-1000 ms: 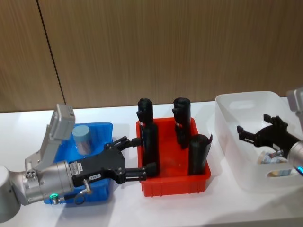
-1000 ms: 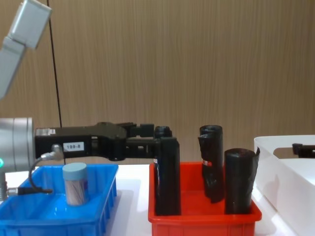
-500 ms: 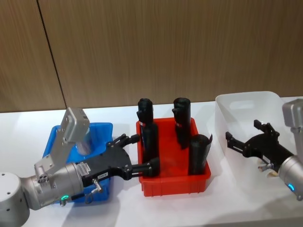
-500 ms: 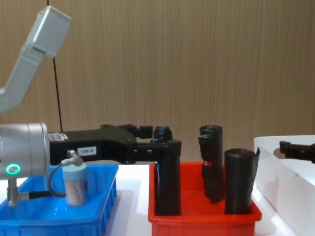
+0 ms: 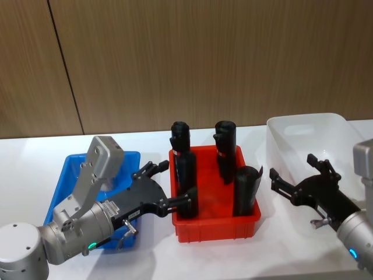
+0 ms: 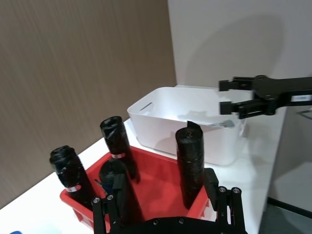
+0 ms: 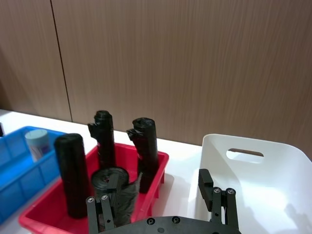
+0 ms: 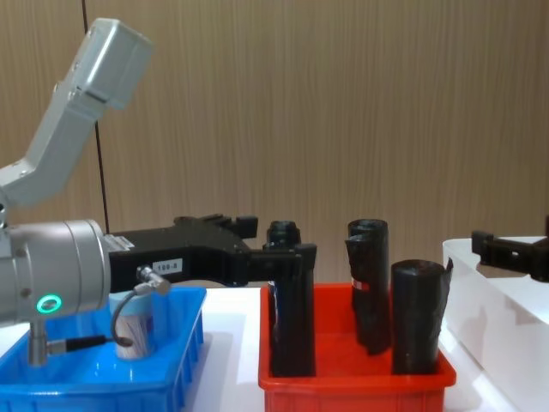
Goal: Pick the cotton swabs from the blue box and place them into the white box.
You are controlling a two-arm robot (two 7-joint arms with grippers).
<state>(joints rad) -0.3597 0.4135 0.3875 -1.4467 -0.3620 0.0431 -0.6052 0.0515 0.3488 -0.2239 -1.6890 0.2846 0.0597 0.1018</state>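
Note:
One jar of cotton swabs (image 8: pixel 130 333) with a pale blue lid (image 7: pixel 37 136) stands in the blue box (image 5: pixel 71 169), behind my left arm's cable in the chest view. My left gripper (image 5: pixel 173 182) is open and empty, reaching from over the blue box to the red tray's near-left corner, its fingers (image 6: pixel 101 214) on either side of a black roll. Over the front-left wall of the white box (image 5: pixel 309 122), my right gripper (image 5: pixel 292 168) hangs open with nothing in it. The left wrist view has that same right gripper (image 6: pixel 233 96) above the white box (image 6: pixel 185 114).
A red tray (image 5: pixel 215 224) holding several upright black rolls (image 5: pixel 245 189) stands between the two boxes. A wooden wall runs behind the white table (image 5: pixel 145 143).
My right gripper has lifted out of the white box and drawn back to the left, still open. My left arm's wrist has swung right over the blue box; its gripper barely moved.

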